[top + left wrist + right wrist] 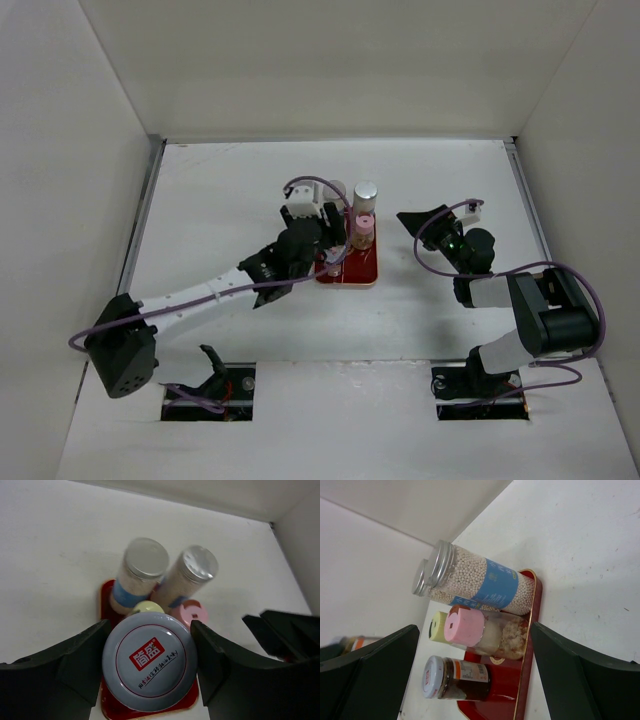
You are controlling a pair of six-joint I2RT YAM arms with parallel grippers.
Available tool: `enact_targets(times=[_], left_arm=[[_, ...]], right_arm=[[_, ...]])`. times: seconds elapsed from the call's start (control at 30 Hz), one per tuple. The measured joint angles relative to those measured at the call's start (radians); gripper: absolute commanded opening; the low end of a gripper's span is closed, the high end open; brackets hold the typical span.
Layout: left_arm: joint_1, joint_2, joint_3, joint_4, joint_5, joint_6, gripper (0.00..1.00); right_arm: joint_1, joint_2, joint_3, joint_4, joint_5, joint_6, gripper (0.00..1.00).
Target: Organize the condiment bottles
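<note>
A white worktop [220, 200] fills the floor of a plain white booth. A white back wall [330, 60] rises behind it, with a left wall [60, 180] and a right wall [590, 100] slanting in at the sides. A grey strip [140, 230] runs along the worktop's left edge. Two dark rectangular cut-outs [240, 405] sit near the front edge. The light is even and soft, with faint shadows.

— From the left wrist, the white-lidded jar [150, 667] is hiding its own body and covering most of the yellow lid [146, 607] at its 12 o'clock.
— From the right wrist, the rear silver cap [420, 577] is peeking from behind the front silver cap [439, 564]. Something blurred [350, 642] is showing at 9 o'clock, and I am not making it out.
</note>
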Motion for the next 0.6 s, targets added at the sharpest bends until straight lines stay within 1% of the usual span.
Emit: enact_targets(times=[0.1, 0.23, 0.37, 0.6], left_arm=[[-0.093, 0.029, 0.008, 0.001, -0.002, 0.022, 0.22], [-0.167, 0.108, 0.041, 0.023, -0.003, 0.054, 0.22], [-0.196, 0.212, 0.083, 0.062, -0.004, 0.082, 0.23], [-0.204, 0.39, 0.145, 0.121, -0.009, 0.126, 0.23]], right_arm=[[0.0, 0.0, 0.0, 0.0, 0.0, 0.0, 1.0], [0.0, 0.0, 0.0, 0.0, 0.0, 0.0, 1.0], [0.0, 0.0, 0.0, 0.0, 0.0, 0.0, 1.0], [0.0, 0.0, 0.0, 0.0, 0.0, 0.0, 1.0]])
